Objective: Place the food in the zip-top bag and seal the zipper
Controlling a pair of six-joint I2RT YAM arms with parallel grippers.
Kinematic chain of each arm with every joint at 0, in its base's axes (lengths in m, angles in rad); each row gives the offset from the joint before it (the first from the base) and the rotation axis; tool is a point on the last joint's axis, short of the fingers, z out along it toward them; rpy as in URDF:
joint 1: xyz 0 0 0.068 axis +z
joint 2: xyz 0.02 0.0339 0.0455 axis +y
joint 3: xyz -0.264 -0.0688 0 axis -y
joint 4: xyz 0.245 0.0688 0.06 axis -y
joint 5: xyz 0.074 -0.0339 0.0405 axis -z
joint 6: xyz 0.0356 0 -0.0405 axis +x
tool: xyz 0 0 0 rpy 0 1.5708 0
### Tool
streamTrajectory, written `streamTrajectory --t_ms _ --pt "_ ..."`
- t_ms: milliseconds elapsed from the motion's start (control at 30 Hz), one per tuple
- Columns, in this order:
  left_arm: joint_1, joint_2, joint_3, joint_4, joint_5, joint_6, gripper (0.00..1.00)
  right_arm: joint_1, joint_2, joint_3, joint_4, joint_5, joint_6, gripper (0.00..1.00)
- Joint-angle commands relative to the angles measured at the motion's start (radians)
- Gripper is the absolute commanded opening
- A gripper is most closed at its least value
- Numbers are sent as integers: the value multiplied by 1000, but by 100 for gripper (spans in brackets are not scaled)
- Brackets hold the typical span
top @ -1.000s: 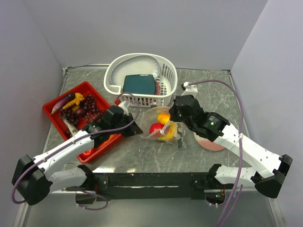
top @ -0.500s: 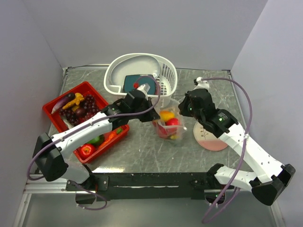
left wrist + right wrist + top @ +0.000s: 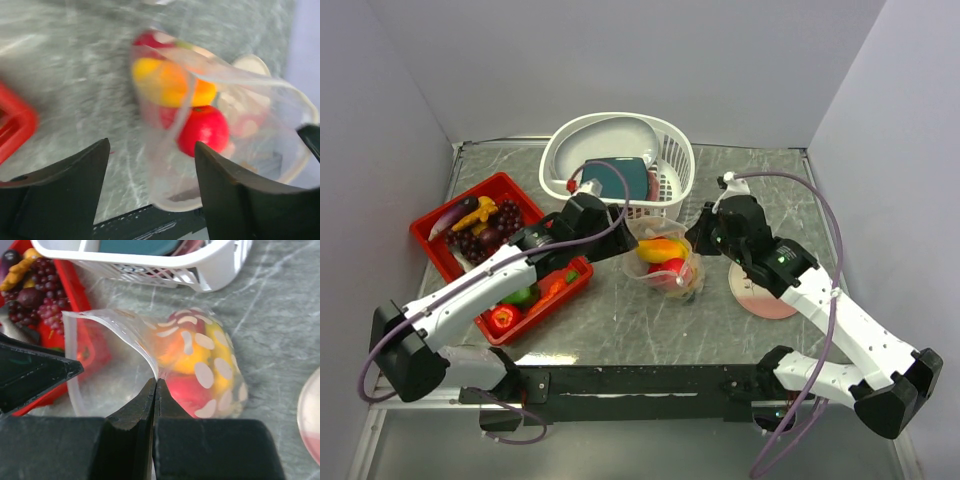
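Nearest our bases, a red piece (image 3: 502, 318) and a green pepper (image 3: 523, 296) lie at the near end of the red tray (image 3: 455, 201), with grapes (image 3: 510, 225) beyond them. Mid-desk, the zip-top bag (image 3: 667, 262) sits between our two arms, holding a red tomato (image 3: 207, 129) and a yellow-orange piece (image 3: 167, 82). Our right jaws are pinched together on its upper lip, so the mouth faces left, toward the tray. Our left jaws stand apart and empty just beside that mouth. We judge the left arm nearer the remaining food; the zipper is not yet pressed. Farthest, the white basket (image 3: 560, 150) holds a teal block (image 3: 620, 178).
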Motion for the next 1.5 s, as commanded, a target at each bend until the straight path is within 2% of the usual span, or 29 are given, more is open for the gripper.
streamTrajectory --t_ms 0,133,167,233,367,467,700,1133,1367,1467 --pt "61 -97 35 -181 -143 -83 76 -1 -19 -18 93 -72 -25 0" --pt "228 -211 -60 -324 -200 -181 81 1 -16 -36 112 -104 -28 0" --pt "318 -229 -84 -340 -189 -188 80 -1 -16 -41 118 -107 -28 0" --pt "395 -268 -155 -360 -166 -200 80 1 -11 -50 122 -110 -31 0" --pt "536 -254 -232 -407 -178 -252 78 -1 0 -56 130 -110 -38 0" --pt "590 -188 -246 -442 -172 -303 77 -3 10 -67 144 -127 -36 0" --pt "626 -72 -238 -456 -157 -356 80 -1 23 -81 155 -156 -33 0" --pt "653 -47 -281 -435 -138 -386 88 1 13 -93 165 -173 -33 0" --pt "653 -18 -302 -404 -146 -389 88 1 15 -96 165 -173 -35 0" --pt "653 -3 -290 -392 -151 -383 83 2 16 -98 167 -173 -35 0"
